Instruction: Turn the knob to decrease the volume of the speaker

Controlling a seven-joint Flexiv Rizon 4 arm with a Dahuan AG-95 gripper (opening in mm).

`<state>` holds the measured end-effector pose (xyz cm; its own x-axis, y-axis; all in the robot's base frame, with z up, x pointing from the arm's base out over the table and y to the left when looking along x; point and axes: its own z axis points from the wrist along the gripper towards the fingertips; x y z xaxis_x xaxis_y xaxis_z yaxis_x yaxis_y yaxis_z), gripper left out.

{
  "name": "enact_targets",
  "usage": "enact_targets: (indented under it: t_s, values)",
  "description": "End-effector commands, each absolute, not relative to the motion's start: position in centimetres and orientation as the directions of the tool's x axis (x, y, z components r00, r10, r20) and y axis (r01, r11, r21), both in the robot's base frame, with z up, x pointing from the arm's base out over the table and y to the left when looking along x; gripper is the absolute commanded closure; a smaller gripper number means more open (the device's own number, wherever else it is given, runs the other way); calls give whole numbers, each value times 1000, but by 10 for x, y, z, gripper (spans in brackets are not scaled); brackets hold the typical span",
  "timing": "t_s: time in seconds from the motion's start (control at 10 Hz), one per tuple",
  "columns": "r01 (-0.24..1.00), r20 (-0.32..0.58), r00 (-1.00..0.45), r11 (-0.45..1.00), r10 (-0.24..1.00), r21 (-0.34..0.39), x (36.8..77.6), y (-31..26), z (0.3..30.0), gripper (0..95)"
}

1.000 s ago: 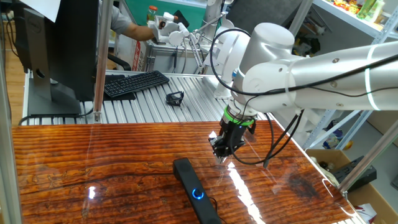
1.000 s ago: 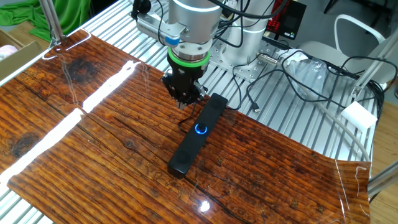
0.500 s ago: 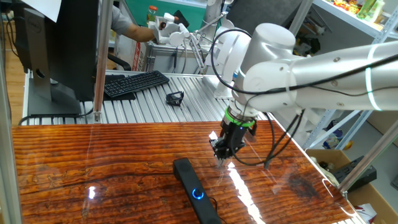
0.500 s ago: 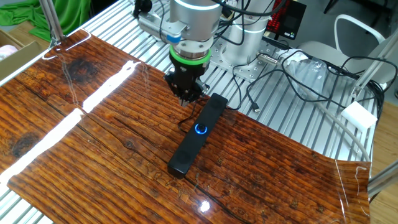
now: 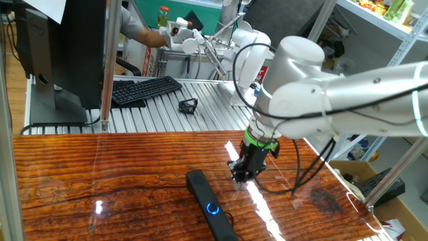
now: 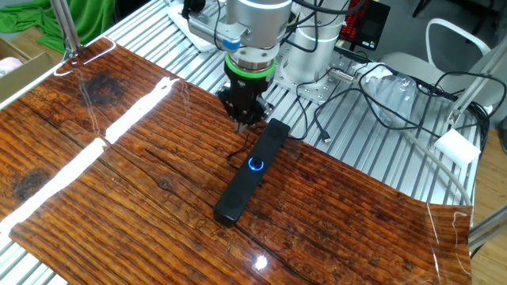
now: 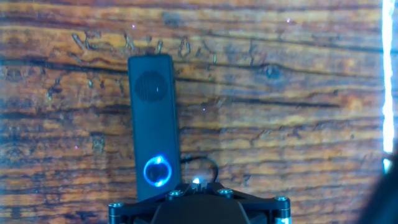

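Small round black knob with glowing blue ring [image 6: 255, 165] on long matte black speaker bar [image 6: 249, 172], untouched on glossy wooden counter [image 6: 119, 182]. Black gripper [image 6: 245, 122] hovered beside bar; jaws closed. Best centred over dial before clasping and twisting gently.

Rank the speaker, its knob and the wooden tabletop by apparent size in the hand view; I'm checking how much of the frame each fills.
1. Wooden tabletop, filling nearly the whole frame.
2. Speaker, a long black bar, its lower end cut off by the gripper.
3. Knob, a small blue-ringed dial, narrower than the bar.
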<state>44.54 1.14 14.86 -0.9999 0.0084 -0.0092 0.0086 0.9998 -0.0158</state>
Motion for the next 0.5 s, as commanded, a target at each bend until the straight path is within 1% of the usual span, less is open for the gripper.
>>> enact_targets:
  t_s: [0.1,0.5]
  values:
    - [29,-8,-1000,999,28,-14,440,16,148,950]
    - [97,-8,-995,995,97,-10,428,36,133,950]
